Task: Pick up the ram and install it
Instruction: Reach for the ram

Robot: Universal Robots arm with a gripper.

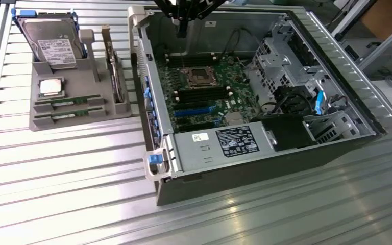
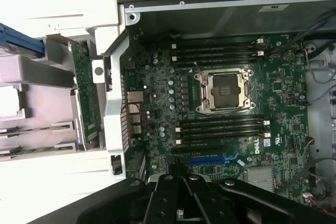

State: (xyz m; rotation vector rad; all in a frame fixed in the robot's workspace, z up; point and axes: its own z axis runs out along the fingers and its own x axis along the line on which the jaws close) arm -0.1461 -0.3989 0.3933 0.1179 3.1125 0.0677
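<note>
Two green ram sticks lie side by side in the front slots of a grey holder tray (image 1: 80,84): one ram (image 1: 69,102) behind, the other ram (image 1: 69,117) in front. The wrist view catches both at its edge, one ram (image 2: 39,129) beside the other ram (image 2: 29,152). My gripper (image 1: 181,33) hangs over the far end of the open computer case, well away from the tray. Its fingers (image 2: 181,205) are shut together and hold nothing. Below it lies the motherboard (image 2: 157,108), with black memory slots (image 2: 220,51) and more slots (image 2: 223,127) on either side of the empty processor socket (image 2: 223,90).
On the tray stand a hard drive (image 1: 54,43), a square silver processor chip (image 1: 51,87) and an upright card with a metal bracket (image 1: 114,76). The case's wall (image 1: 141,76) rises between tray and motherboard. A power supply (image 1: 226,143) and drive cage (image 1: 285,56) fill the case's other parts.
</note>
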